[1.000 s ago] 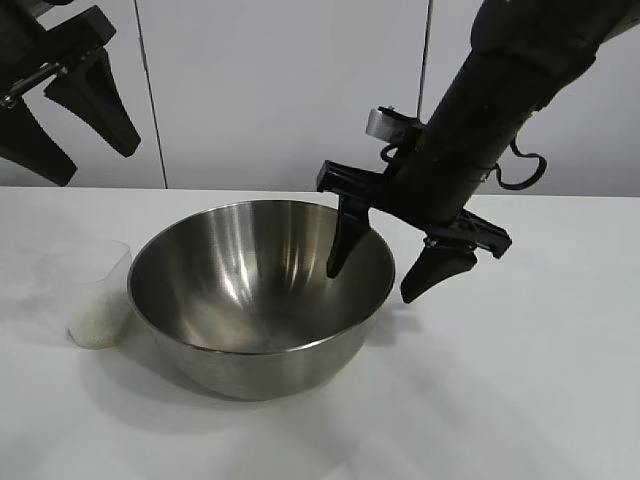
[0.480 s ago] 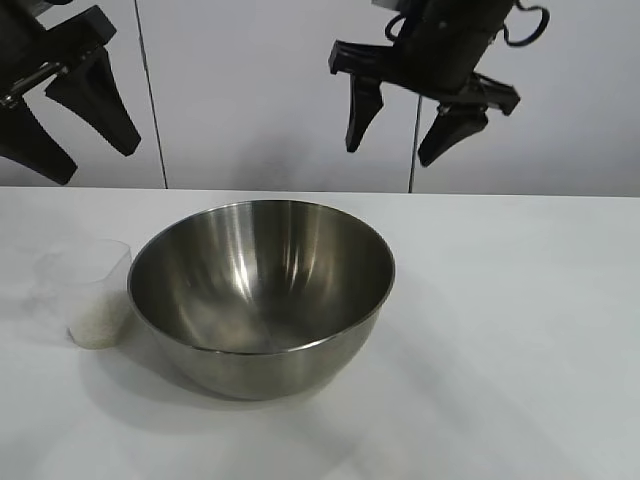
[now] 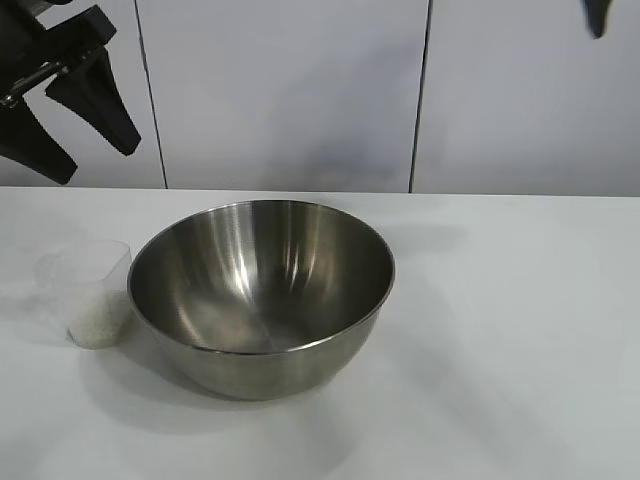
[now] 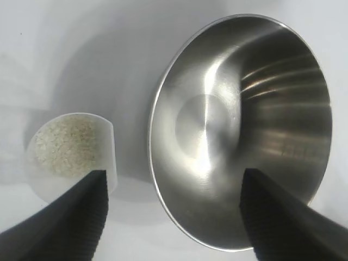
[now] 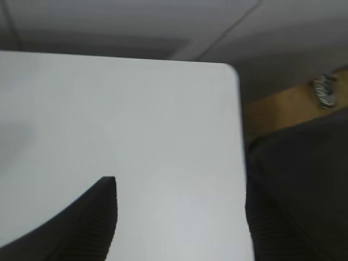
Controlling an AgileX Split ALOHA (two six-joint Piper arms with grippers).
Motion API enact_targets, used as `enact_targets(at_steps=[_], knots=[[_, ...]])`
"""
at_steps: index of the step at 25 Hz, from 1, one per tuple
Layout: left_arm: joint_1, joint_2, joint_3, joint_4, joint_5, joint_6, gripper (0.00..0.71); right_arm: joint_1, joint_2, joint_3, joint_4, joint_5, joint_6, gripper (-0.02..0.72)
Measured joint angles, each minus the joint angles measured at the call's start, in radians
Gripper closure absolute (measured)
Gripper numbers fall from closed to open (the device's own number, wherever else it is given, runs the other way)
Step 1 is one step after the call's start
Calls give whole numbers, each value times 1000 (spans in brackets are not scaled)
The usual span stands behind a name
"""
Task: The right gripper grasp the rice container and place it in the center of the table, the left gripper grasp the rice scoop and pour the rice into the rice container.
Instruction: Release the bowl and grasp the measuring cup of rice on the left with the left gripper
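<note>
The right pincer (image 3: 597,15) has lifted away empty, fingers apart, leaving the rice container (image 3: 261,295) mid-tabletop (image 3: 500,330). The left pincer (image 3: 62,95) hovers released above the rice scoop (image 3: 92,292).

Pale panelled wall (image 3: 280,90) with dark vertical seams, brown floor (image 5: 283,106)

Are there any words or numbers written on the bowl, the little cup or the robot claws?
None: no words, numbers or signs show in any view.
rice container: plain shiny steel, no label.
rice scoop: plain frosted plastic, no marks to read.
left gripper: plain black, no writing.
right gripper: plain black, no writing.
table: plain white.
</note>
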Motion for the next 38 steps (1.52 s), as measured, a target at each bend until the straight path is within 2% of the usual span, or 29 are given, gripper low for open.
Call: enact_targets(at_steps=[3, 9, 11, 13, 15, 20, 27, 31, 38], knots=[[0, 0, 0, 0, 0, 0, 208, 1, -183, 0, 79, 10, -2, 252], [0, 0, 0, 0, 0, 0, 208, 4, -554, 103, 401, 18, -81, 252], [0, 0, 0, 0, 0, 0, 208, 6, -678, 187, 480, 18, -104, 252], [0, 0, 0, 0, 0, 0, 208, 6, -782, 302, 533, 18, -119, 252], [0, 0, 0, 0, 0, 0, 208, 6, -887, 423, 554, 18, -127, 252], [0, 0, 0, 0, 0, 0, 208, 6, -1102, 762, 562, 10, -134, 252], [0, 0, 0, 0, 0, 0, 208, 6, -1275, 1131, 558, -111, -135, 252], [0, 0, 0, 0, 0, 0, 208, 6, -1303, 1246, 547, -142, -145, 252], [0, 0, 0, 0, 0, 0, 208, 6, -1326, 1323, 546, -175, -191, 252]])
